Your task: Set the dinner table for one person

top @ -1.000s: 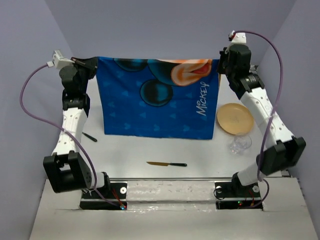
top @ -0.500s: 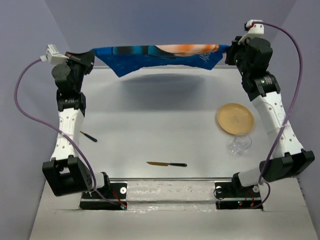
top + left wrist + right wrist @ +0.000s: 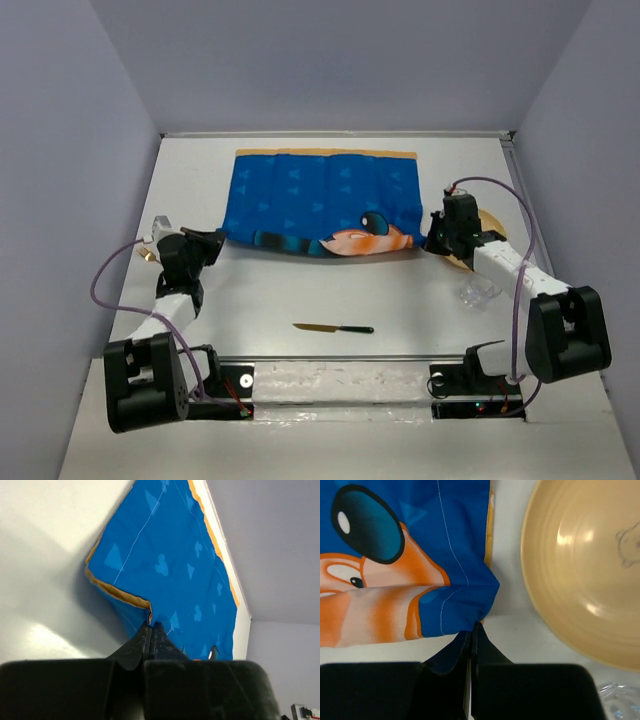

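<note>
The blue Mickey Mouse placemat lies on the white dinner table, its far part flat and its near edge folded over. My left gripper is shut on the mat's near left corner, low over the table. My right gripper is shut on the near right corner. A tan plate lies right of the mat, mostly behind my right arm; it shows large in the right wrist view. A knife lies near the front edge. A clear glass lies by the plate.
Grey walls close the table on three sides. The arm bases and a metal rail run along the near edge. A small dark utensil is partly hidden behind my left arm.
Both grippers have come down and toward the near edge with the mat's corners. The mat went from hanging in the air to lying on the table with its near edge folded.
</note>
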